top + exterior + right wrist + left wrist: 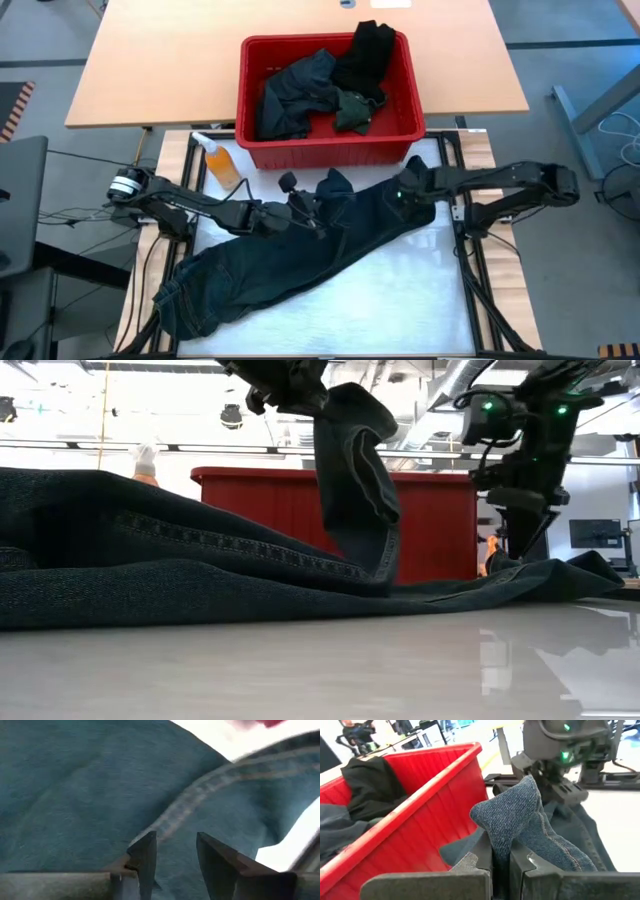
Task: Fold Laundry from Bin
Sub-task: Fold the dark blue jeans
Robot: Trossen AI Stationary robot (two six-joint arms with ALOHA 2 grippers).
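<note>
I find the jeans (300,260) spread diagonally across the table (400,310), in front of the bin (330,145), one end near the left front corner and the other end up beside the bin's right front corner. The rest of the laundry (320,90) lies in the bin. My left gripper (305,212) is clenched on a fold of denim near the jeans' upper middle; the low view shows that fold lifted clear of the table and hanging in a drape, while the remainder lies flat. My right gripper (405,190) sits low over the denim at the end nearest the bin, with its jaws parted and cloth directly beneath them; I see nothing pinched between its fingers (145,852). I judge the jeans soft but heavy for cloth, thick at the seams, and not slippery or fragile; they sag wherever unsupported, so one pinch drags rather than lifts them. I would take hold at a seam or hem, where the layers bunch and give the pads purchase, with the two grips well apart.
</note>
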